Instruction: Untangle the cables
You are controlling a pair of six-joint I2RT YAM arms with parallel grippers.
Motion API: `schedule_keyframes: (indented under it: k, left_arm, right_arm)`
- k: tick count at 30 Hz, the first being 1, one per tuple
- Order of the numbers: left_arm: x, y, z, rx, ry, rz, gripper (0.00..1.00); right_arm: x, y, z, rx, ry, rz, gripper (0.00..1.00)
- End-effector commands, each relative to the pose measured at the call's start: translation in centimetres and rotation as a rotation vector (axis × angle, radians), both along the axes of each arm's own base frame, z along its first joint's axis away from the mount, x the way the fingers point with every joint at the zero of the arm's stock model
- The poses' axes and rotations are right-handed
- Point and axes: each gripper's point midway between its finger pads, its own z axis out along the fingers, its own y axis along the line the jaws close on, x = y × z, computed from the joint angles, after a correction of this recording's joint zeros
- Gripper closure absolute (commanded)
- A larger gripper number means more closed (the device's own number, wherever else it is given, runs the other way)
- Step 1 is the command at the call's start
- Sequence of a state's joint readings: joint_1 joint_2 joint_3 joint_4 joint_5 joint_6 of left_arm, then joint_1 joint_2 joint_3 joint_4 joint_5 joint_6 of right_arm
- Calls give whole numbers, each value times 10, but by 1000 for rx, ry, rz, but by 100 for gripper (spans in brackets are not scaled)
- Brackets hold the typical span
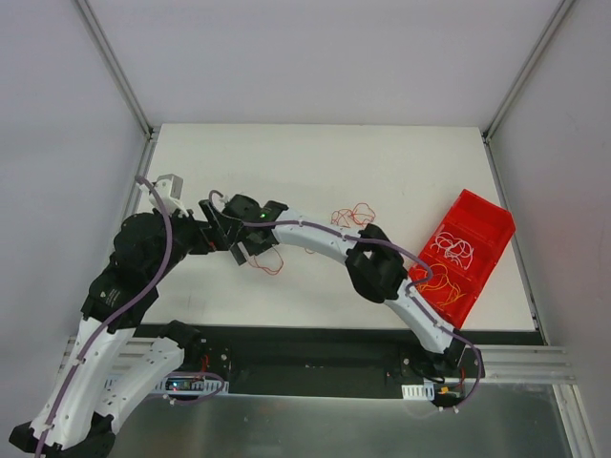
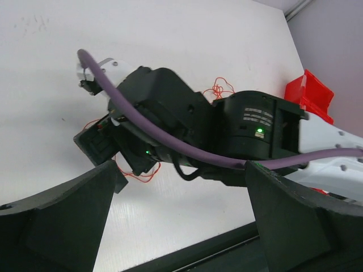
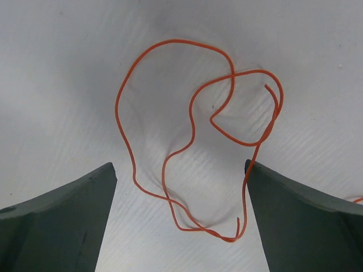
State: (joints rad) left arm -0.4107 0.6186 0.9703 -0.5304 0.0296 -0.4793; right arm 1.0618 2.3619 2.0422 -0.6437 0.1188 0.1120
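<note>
Overhead first: the red bin (image 1: 482, 215) holds whitish and yellow-orange cables (image 1: 452, 250). A red-orange tangle (image 1: 351, 216) lies left of the bin, and a single red-orange strand (image 1: 270, 265) lies farther left, under the right gripper (image 1: 246, 250).

Left wrist view: the left gripper (image 2: 181, 170) has its fingers apart and empty, facing the right arm's wrist (image 2: 258, 130).

Right wrist view: the fingers are apart and empty, hanging over the looped strand.

Risk: closing on the crossed loops would likely tighten them, and the close-set arms may collide.

Bright, even light falls from above, shadows on the white desk (image 1: 315, 162) are faint, and the focus is mostly sharp.
</note>
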Motion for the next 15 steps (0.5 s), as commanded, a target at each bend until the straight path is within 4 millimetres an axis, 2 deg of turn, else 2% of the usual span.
schedule_keyframes:
  k: [1, 2, 8, 12, 13, 15]
  left_arm:
    - [-6, 6, 16, 3, -65, -3, 6]
    - [-7, 8, 19, 9, -79, 7, 7]
    - [-14, 27, 46, 36, -172, 65, 7]
    - [-18, 32, 60, 32, -213, 78, 7]
    - [-19, 32, 63, 31, -221, 79, 7]
    - [-20, 33, 66, 26, -228, 81, 6]
  right_arm:
    - [2, -32, 0, -244, -76, -58, 3]
    - [2, -32, -1, -248, -71, -56, 8]
    - [-2, -26, -5, -241, -40, -33, 22]
    - [-2, -25, -7, -247, -36, -36, 39]
    - [-2, -24, -8, -243, -24, -29, 47]
    - [0, -24, -1, -232, -26, -20, 83]
